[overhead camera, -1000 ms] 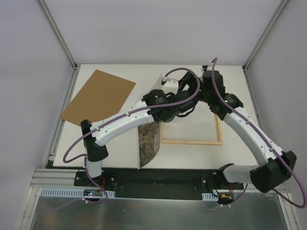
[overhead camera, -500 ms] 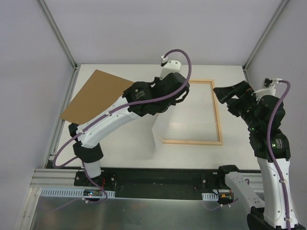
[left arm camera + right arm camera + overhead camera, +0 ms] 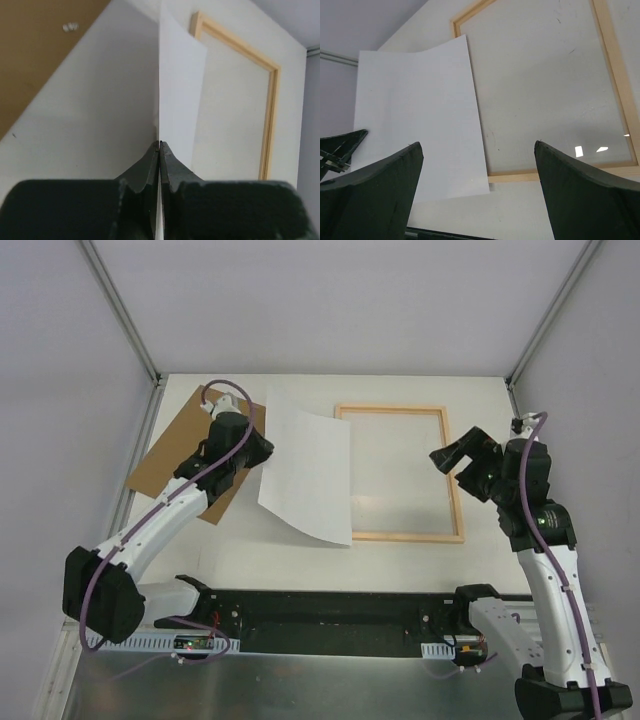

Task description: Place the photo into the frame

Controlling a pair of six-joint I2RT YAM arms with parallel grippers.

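Between left jaws: photo [image 3: 305,475] edge, pinched tight.

One photo [image 3: 310,475], one wooden frame [image 3: 400,536], one brown backing board [image 3: 175,450], two tools: left tool [image 3: 265,452], right tool [image 3: 452,465]

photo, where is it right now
In the top view the photo is left of centre, white side up, pinched by the left hand, between the backing board and the frame, its right edge overlapping the frame's left rail.
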